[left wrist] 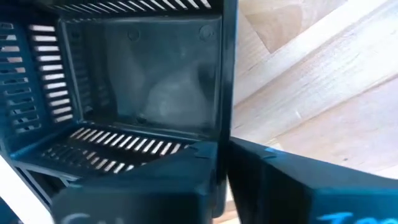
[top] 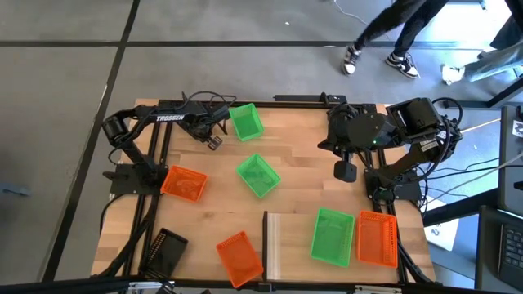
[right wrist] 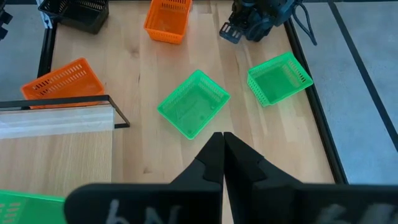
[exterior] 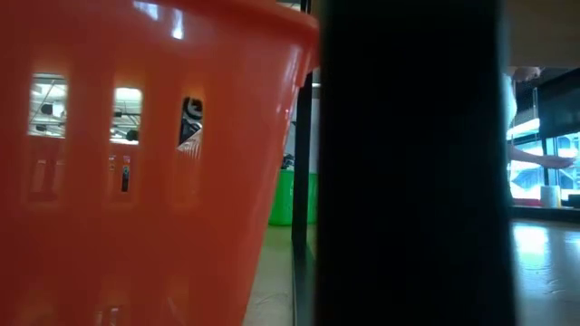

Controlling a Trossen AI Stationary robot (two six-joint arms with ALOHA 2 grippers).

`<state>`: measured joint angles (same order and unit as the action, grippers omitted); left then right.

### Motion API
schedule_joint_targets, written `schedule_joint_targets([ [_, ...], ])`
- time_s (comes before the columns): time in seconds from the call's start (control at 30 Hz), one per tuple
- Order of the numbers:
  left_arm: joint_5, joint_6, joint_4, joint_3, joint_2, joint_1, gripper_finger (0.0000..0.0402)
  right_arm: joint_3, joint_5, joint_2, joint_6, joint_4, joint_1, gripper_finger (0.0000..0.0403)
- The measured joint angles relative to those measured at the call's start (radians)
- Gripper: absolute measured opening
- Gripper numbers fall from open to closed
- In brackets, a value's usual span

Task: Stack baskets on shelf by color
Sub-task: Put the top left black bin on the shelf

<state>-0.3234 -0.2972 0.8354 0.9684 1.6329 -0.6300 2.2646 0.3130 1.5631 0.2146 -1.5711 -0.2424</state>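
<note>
My left gripper (top: 214, 139) is at the table's far left, shut on a black basket (left wrist: 143, 81) that the arm mostly hides in the high view. My right gripper (right wrist: 221, 149) hangs shut and bare, high over the table's right side (top: 345, 170). Green baskets lie at the far edge (top: 246, 121) and mid-table (top: 258, 175). Orange baskets lie at the left (top: 183, 182) and near edge (top: 239, 255), with another black basket (top: 167, 249) near left. On the pale shelf (top: 278, 245) stand a green basket (top: 333, 236) and an orange basket (top: 377, 238). My left gripper pinches one side wall of the black basket at its rim (left wrist: 226, 124), one finger (left wrist: 137, 193) inside the basket and the other (left wrist: 298, 180) outside. The fingers come from above, slanting down. The basket's open top faces up; whether its base is on the table cannot be told.
The low view is filled by the near orange basket (exterior: 136, 163) and a black post (exterior: 408, 163). A person's legs (top: 384, 37) stand on the floor beyond the far edge. Bare wood shows between the mid-table green basket and the shelf.
</note>
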Motion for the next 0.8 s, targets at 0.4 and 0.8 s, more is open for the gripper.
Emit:
schedule_joint_targets([
  [0.4,-0.054,0.027,0.18,0.146,-0.146,0.156,0.0002,0.0,0.043,-0.007,0.0,0.001,-0.009,0.0003],
  [0.8,-0.136,0.022,0.216,0.418,-0.325,0.587,0.0001,0.0,0.044,-0.072,0.001,0.068,-0.035,0.0003],
])
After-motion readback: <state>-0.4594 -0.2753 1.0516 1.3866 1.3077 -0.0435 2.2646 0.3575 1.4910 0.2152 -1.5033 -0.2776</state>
